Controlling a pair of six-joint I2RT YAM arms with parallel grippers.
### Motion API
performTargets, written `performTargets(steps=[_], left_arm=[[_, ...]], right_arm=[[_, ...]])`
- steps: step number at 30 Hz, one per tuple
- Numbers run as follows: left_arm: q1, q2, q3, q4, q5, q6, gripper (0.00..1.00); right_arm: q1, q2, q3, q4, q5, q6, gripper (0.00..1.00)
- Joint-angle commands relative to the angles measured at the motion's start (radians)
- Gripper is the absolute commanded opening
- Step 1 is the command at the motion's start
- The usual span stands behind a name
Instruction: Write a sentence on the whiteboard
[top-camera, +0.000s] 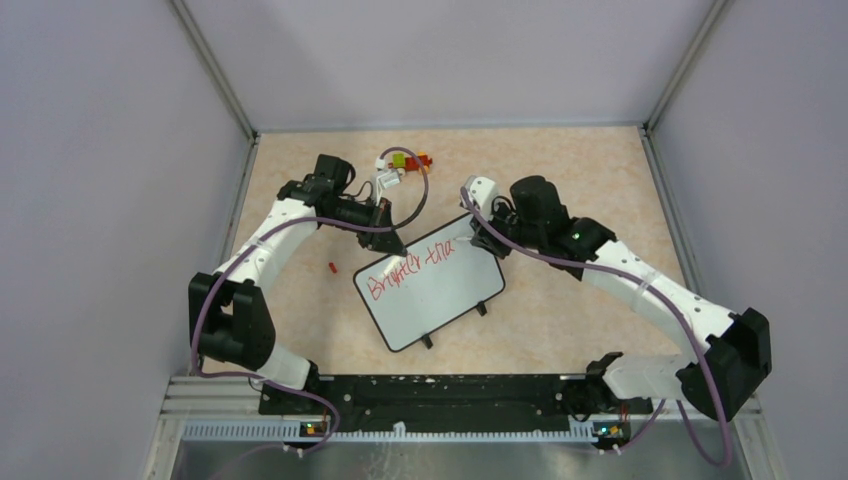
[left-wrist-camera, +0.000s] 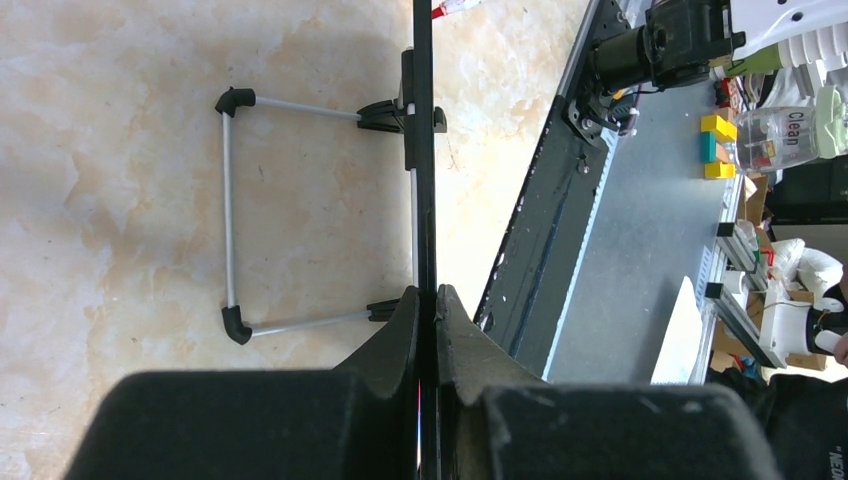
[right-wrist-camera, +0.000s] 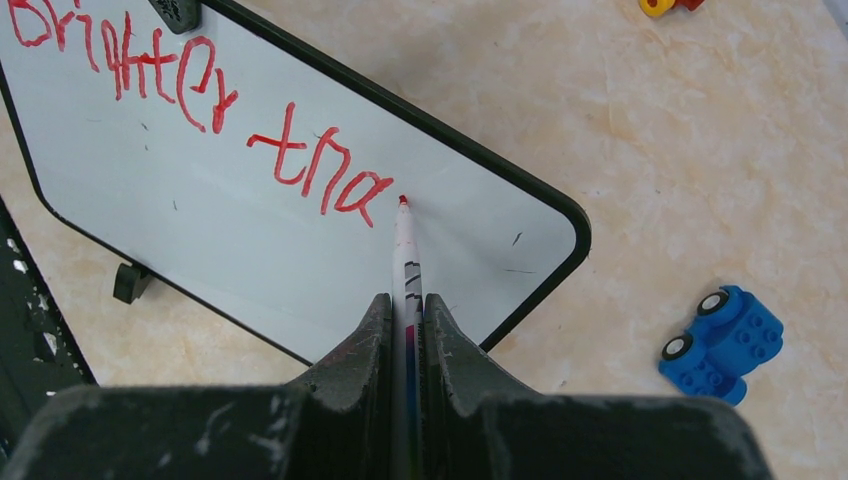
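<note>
Touching whiteboard (right-wrist-camera: 200, 250): marker (right-wrist-camera: 407, 265) tip.

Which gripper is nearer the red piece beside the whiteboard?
Left. The left gripper clamps the whiteboard near the red piece; the right gripper holds the marker farther across.

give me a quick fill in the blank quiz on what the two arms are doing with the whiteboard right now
1. The right gripper is shut on a marker whose tip is ____.
2. The left gripper clamps the ____ of the whiteboard.
3. The sentence on the board reads "Brighter ____".
4. The toy car on the table beside the board is ____.

Missing words: red; edge; tha; blue
</note>
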Motion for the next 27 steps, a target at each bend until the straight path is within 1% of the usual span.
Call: performTargets(steps=[1,6,14,27], left_arm=[[-0.011,0.010,-0.015,-0.028,0.028,0.025,0.00],[-0.011,0.009,-0.016,-0.026,0.029,0.024,0.00],[-0.012,0.007,-0.016,-0.024,0.033,0.021,0.00],[-0.011,0.013,-0.011,-0.028,0.032,0.024,0.00]], right_arm=[[-0.011,-0.001,0.006,0.050,0.002,-0.008,0.00],[-0.012,-0.032,-0.043,0.044,-0.001,0.002,0.00],[-0.011,-0.049,-0.069,0.041,-0.011,0.006,0.00],[-0.012,-0.003,0.032,0.056,0.006,0.001,0.00]])
